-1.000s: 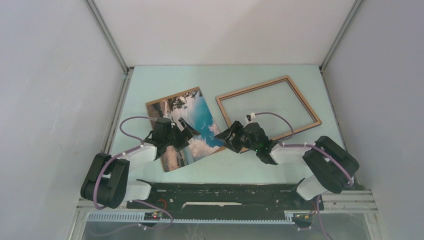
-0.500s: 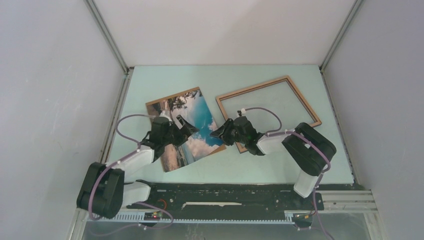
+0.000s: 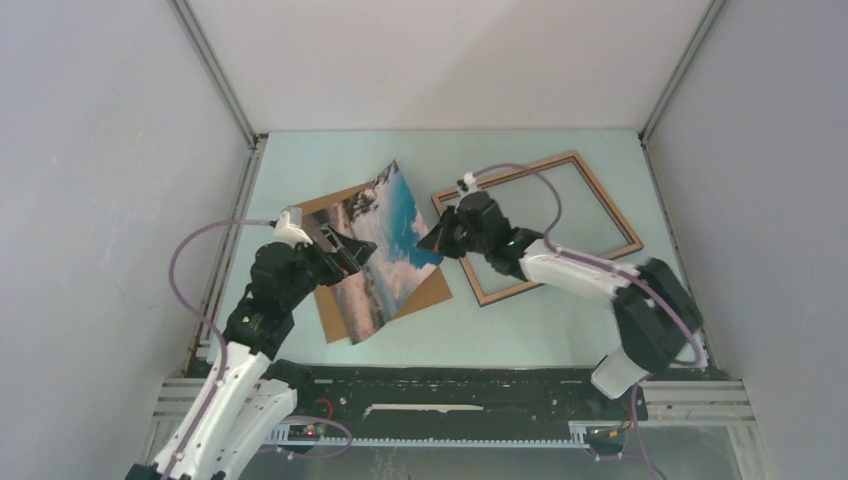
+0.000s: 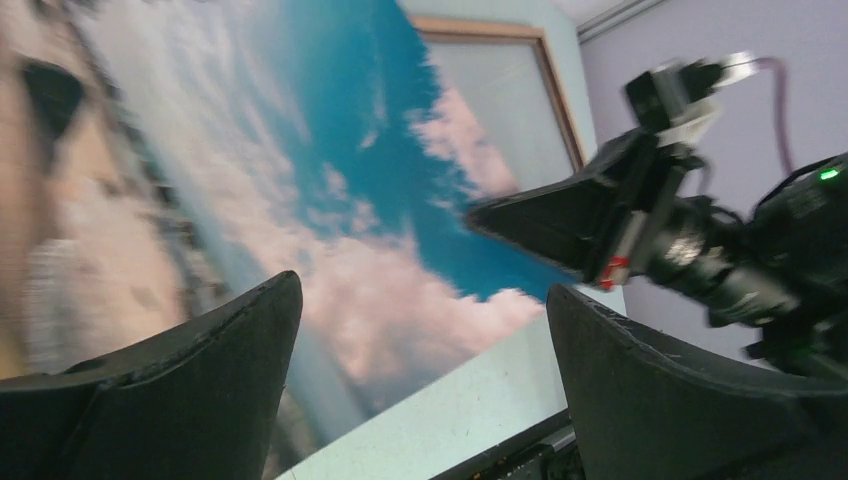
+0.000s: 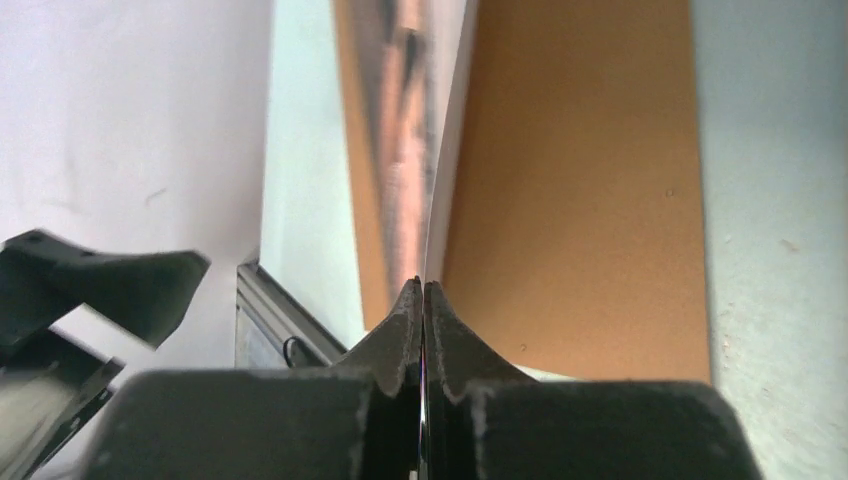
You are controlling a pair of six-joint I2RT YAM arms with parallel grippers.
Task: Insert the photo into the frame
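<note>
at the middle of the table, your right gripper has its jaws pressed together on the right edge of the photo, pinching the thin sheet. that edge stands tilted up off the brown board lying under it, while the near-left corner sits low. your left gripper hangs over the photo's left part, jaws spread wide, holding nothing; whether a finger touches the print, i can't quite tell. the frame lies flat just right of the board.
</note>
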